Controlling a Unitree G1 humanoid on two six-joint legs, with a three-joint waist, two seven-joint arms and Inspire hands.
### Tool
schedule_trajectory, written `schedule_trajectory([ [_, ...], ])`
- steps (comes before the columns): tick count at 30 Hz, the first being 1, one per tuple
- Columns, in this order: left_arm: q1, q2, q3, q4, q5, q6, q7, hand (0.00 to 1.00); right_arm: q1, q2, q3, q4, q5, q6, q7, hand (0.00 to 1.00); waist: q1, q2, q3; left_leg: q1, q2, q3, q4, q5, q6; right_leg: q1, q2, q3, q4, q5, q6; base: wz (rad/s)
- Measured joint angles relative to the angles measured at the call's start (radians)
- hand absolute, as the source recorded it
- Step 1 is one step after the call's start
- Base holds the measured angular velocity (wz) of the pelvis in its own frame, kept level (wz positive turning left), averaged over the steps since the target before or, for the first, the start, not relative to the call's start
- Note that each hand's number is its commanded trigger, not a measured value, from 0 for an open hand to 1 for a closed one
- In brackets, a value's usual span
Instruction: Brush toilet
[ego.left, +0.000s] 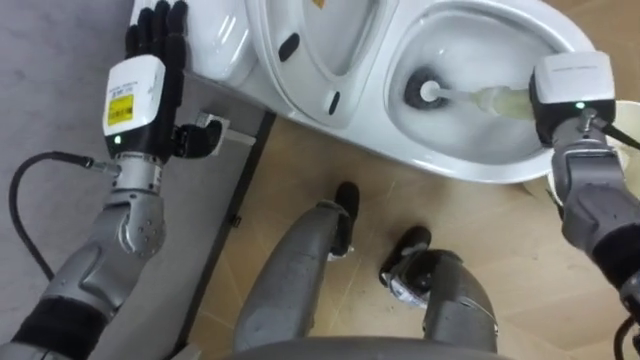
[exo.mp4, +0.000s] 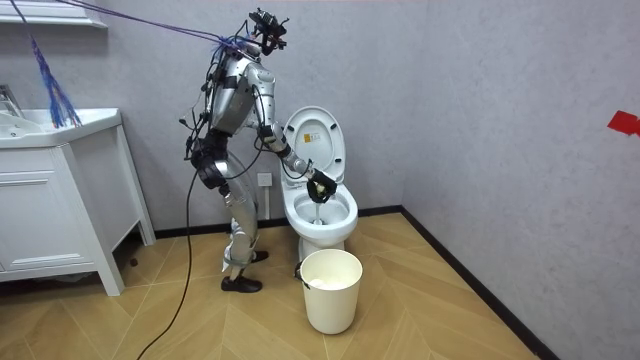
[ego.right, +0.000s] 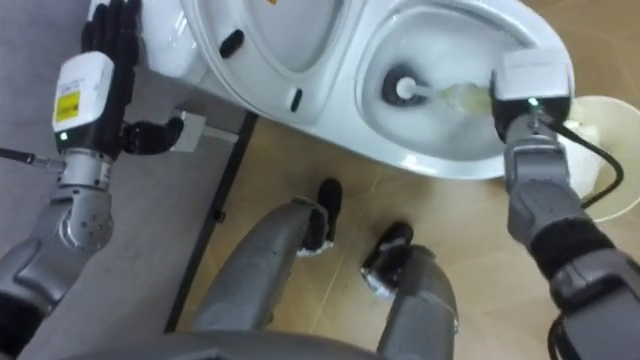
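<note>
The white toilet (ego.left: 470, 165) has its lid (ego.left: 310, 45) raised, and its bowl lies at the upper right of the eye views. The toilet brush's head (ego.left: 425, 92) rests deep in the bowl, and its pale handle (ego.left: 495, 100) runs right into my right hand (ego.left: 570, 95), which is shut on it above the bowl's right rim. In the room view the same hand (exo.mp4: 320, 187) holds the brush over the bowl (exo.mp4: 322, 212). My left hand (ego.left: 150, 60) is raised at the upper left beside the toilet's tank, open, fingers straight, holding nothing.
A white bucket (exo.mp4: 330, 288) stands on the wood floor in front of the toilet; its rim (ego.left: 628, 125) shows by my right forearm. A small wall socket (ego.left: 218, 128) sits by my left thumb. A white vanity (exo.mp4: 55, 215) stands at the room view's left.
</note>
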Motion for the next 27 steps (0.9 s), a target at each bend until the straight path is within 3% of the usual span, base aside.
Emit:
schedule_trajectory([
  [2, -0.002, 0.000, -0.001, 0.022, -0.035, -0.022, 0.009, 0.00, 0.002, 0.001, 0.000, -0.009, -0.009, 0.003, 0.018, 1.00, -0.001, 0.000, -0.0004, 0.005, 0.001, -0.001, 0.002, 0.000, 0.000, 0.011, 0.002, -0.003, -0.006, 0.000, 0.000, 0.00],
  [6, 0.017, 0.022, -0.001, 0.023, -0.087, -0.020, 0.011, 0.00, -0.023, -0.023, 0.002, 0.056, 0.074, -0.003, 0.009, 1.00, 0.006, -0.001, -0.0006, 0.016, 0.003, -0.003, 0.003, 0.000, 0.000, 0.028, 0.007, -0.007, -0.009, 0.002, 0.001, 0.04],
  [7, 0.019, 0.041, -0.010, 0.024, -0.120, -0.014, 0.012, 0.00, -0.048, -0.031, 0.010, 0.112, 0.161, -0.025, -0.013, 1.00, 0.004, -0.005, 0.0013, 0.015, 0.001, -0.006, 0.002, 0.000, 0.000, 0.024, 0.004, -0.008, -0.001, 0.002, 0.001, 0.07],
  [9, 0.017, 0.048, -0.010, 0.028, -0.122, -0.003, 0.013, 0.00, -0.080, -0.046, -0.003, 0.221, 0.345, -0.076, -0.045, 1.00, 0.004, -0.017, 0.0029, 0.010, -0.002, -0.004, -0.001, 0.001, -0.001, 0.008, -0.008, -0.005, 0.025, 0.000, 0.004, 0.09],
  [10, 0.012, 0.054, -0.010, 0.031, -0.127, -0.002, 0.014, 0.00, -0.102, -0.048, -0.006, 0.288, 0.469, -0.110, -0.059, 1.00, 0.000, -0.032, 0.0082, 0.006, -0.004, 0.002, -0.004, 0.002, -0.002, -0.005, -0.015, 0.004, 0.028, -0.010, 0.002, 0.05],
  [11, 0.012, 0.060, -0.010, 0.029, -0.125, -0.001, 0.014, 0.00, -0.113, -0.047, -0.014, 0.321, 0.524, -0.132, -0.063, 1.00, -0.001, -0.042, 0.0087, -0.001, -0.007, 0.003, -0.003, 0.004, -0.002, -0.016, -0.020, 0.005, 0.039, -0.011, 0.001, 0.00],
  [12, 0.010, 0.069, -0.009, 0.020, -0.123, 0.004, 0.019, 0.00, -0.128, -0.048, -0.047, 0.370, 0.628, -0.169, -0.068, 1.00, -0.009, -0.065, 0.0130, -0.013, -0.016, 0.009, -0.003, 0.010, 0.001, -0.043, -0.035, 0.014, 0.066, -0.018, 0.001, 0.08],
  [13, 0.011, 0.071, -0.007, 0.002, -0.111, 0.014, 0.029, 0.00, -0.150, -0.048, -0.079, 0.408, 0.709, -0.186, -0.074, 1.00, -0.028, -0.078, 0.0152, -0.026, -0.023, 0.011, -0.003, 0.016, 0.007, -0.064, -0.051, 0.017, 0.089, -0.023, 0.002, 0.13],
  [16, 0.014, 0.054, 0.005, -0.003, -0.100, 0.025, 0.037, 0.00, -0.194, -0.049, -0.168, 0.461, 0.866, -0.224, -0.123, 1.00, -0.063, -0.092, 0.0199, -0.036, -0.042, 0.013, 0.004, 0.029, 0.019, -0.084, -0.077, 0.019, 0.125, -0.028, 0.007, 0.14],
  [21, 0.010, 0.028, 0.025, -0.002, -0.071, 0.059, 0.030, 0.00, -0.200, -0.041, -0.198, 0.471, 0.860, -0.249, -0.177, 1.00, -0.103, -0.098, 0.0201, -0.034, -0.052, 0.023, 0.010, 0.044, 0.034, -0.089, -0.098, 0.023, 0.147, -0.025, 0.016, 0.01],
  [25, 0.006, -0.001, 0.024, -0.002, -0.054, 0.087, 0.029, 0.00, -0.180, 0.007, -0.198, 0.454, 0.813, -0.256, -0.206, 1.00, -0.106, -0.089, 0.0169, -0.028, -0.049, 0.024, 0.004, 0.046, 0.038, -0.084, -0.093, 0.027, 0.144, -0.013, 0.027, -0.08],
  [27, 0.006, -0.010, 0.022, -0.002, -0.037, 0.098, 0.029, 0.00, -0.166, 0.029, -0.198, 0.435, 0.780, -0.256, -0.219, 1.00, -0.105, -0.079, 0.0150, -0.026, -0.050, 0.023, 0.005, 0.047, 0.040, -0.080, -0.093, 0.025, 0.144, -0.006, 0.023, 0.00],
])
